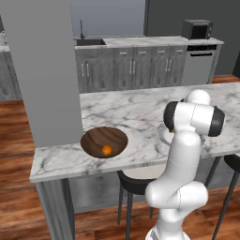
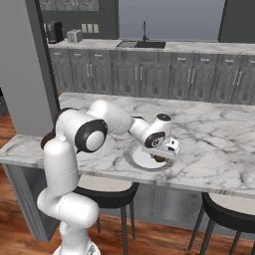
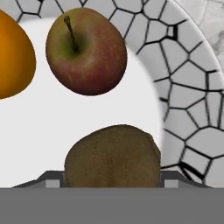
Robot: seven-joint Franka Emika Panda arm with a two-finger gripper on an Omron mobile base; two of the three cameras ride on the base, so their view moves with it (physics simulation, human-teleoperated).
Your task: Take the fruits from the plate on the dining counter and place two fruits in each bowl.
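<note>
On the white plate (image 3: 109, 109) with its grey crackle rim (image 3: 192, 113) lie a reddish-brown apple (image 3: 86, 50), a bright orange fruit (image 3: 13, 57) and an olive-brown fruit (image 3: 111, 153). My gripper (image 3: 112, 177) is down on the plate (image 2: 132, 158), and its fingers (image 3: 52, 180) press against both sides of the olive-brown fruit (image 2: 159, 159). The plate stands near the front edge of the marble dining counter (image 1: 131, 110). To its left, the dark wooden bowl (image 1: 104, 140) holds one orange fruit (image 1: 107, 150).
Black stools (image 2: 107, 191) stand under the counter's front edge. A grey pillar (image 1: 44, 70) rises at the counter's left end. Behind it runs the grey-cabinet worktop (image 1: 140, 42) with a sink and a microwave (image 1: 197, 29).
</note>
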